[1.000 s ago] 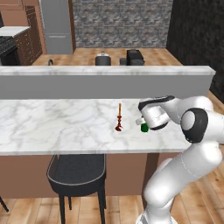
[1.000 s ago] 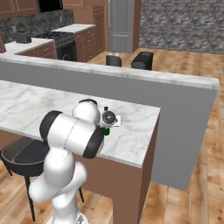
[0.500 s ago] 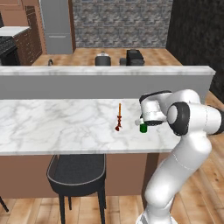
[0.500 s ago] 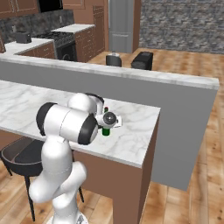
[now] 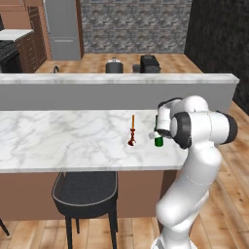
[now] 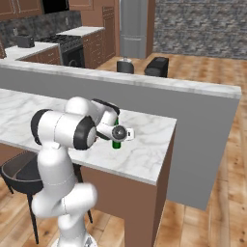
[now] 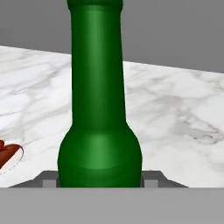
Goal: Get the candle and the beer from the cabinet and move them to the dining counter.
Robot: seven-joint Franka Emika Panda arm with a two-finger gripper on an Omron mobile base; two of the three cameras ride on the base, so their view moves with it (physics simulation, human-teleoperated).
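The beer (image 5: 158, 140) stands upright on the white marble counter (image 5: 63, 141), near its right end, with the gripper (image 5: 162, 132) clamped on its body. The candle (image 5: 132, 131) stands just left of it, apart. A grey raised wall (image 5: 97, 92) backs the counter and 2 black stools sit at it. Beyond lie wood floor (image 6: 202, 72), a stone wall (image 5: 136, 24) and a fridge (image 5: 62, 29).

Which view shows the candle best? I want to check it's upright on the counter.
The left base view: the candle stands upright, whole, on the dining counter, just left of the beer. In the hand view just a red edge of its holder shows. In the right base view the arm hides it.
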